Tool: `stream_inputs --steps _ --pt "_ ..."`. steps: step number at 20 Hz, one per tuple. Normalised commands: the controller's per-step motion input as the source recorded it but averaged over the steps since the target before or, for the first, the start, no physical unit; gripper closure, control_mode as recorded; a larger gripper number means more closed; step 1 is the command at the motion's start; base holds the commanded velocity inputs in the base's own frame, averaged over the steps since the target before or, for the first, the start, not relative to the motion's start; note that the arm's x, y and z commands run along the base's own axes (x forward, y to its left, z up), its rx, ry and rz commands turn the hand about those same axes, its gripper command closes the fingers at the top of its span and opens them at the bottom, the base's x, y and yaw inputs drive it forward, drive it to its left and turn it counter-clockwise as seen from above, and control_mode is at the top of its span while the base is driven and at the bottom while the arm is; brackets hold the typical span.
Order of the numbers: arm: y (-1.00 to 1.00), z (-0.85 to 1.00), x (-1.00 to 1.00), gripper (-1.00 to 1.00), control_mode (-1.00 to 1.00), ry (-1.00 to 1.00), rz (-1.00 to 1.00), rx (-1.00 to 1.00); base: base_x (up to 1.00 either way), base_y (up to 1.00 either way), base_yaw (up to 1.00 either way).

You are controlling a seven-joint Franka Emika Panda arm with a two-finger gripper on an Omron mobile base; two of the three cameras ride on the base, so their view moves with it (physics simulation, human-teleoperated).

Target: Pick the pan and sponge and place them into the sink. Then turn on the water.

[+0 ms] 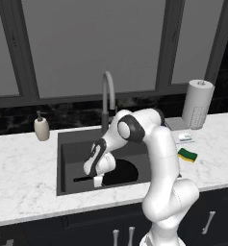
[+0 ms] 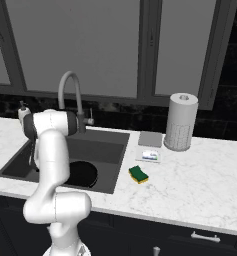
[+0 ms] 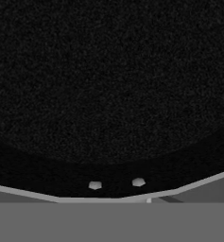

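pan [image 3: 108,85] surface lies closest to the hand camera, its dark rim curving just ahead of the fingertips. pincer [image 1: 97,180] sits low inside the sink [image 1: 74,144], pressed together on the pan's rim near where the handle joins; judged a deliberate grip so the pan can be lowered level onto the basin floor. sponge [image 1: 187,154] lies on the tabletop [image 1: 24,168], right of the sink, well apart from the arm and not yet moved. faucet [image 1: 107,96] arches over the basin; no water runs.
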Motion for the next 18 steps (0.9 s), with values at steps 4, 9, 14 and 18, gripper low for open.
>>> stream_inputs --steps 4,9,14,18 --pt "0.00 -0.22 0.09 1.00 -1.00 0.00 -0.03 0.00 0.00 0.00 0.00" --pt "0.00 -0.15 0.05 1.00 -1.00 0.00 -0.02 0.00 0.00 0.00 0.00" --pt "0.00 -0.01 0.00 -1.00 -1.00 0.00 0.00 0.00 0.00 0.00 0.00" --pt "0.00 0.12 0.00 -1.00 -1.00 0.00 0.00 0.00 0.00 0.00 0.00"
